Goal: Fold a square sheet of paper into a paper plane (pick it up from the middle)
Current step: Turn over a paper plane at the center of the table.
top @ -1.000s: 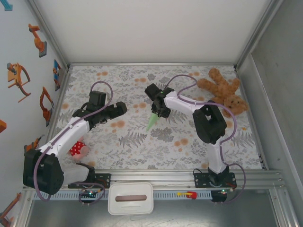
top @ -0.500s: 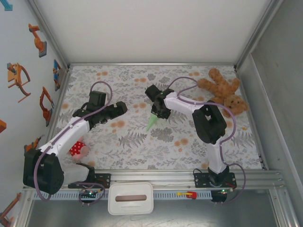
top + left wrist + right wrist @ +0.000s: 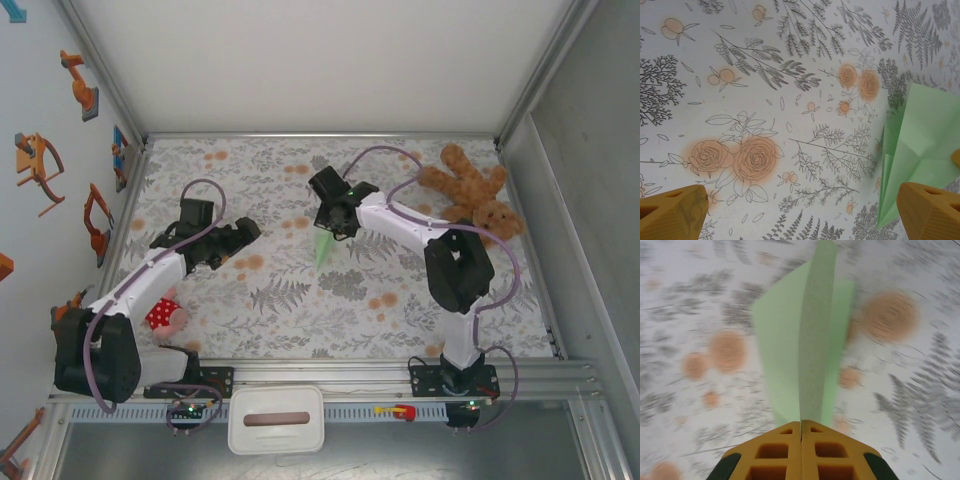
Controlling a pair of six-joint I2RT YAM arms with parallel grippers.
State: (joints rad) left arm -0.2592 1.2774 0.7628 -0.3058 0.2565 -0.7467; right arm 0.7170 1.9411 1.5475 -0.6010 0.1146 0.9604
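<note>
On my right wrist feed the floral tabletop (image 3: 910, 390) is smeared by motion blur; the slim pale mint-green paper plane (image 3: 805, 340) runs off the top edge, its near end hidden behind my right claw (image 3: 801, 424). On the left wrist feed the right edge crops it, and a yellow fingertip (image 3: 932, 212) of the left claw (image 3: 802, 212) covers one corner.

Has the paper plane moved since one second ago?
Yes. The paper plane, held by the right gripper, has shifted slightly away from the front rail, toward the back of the table.
</note>
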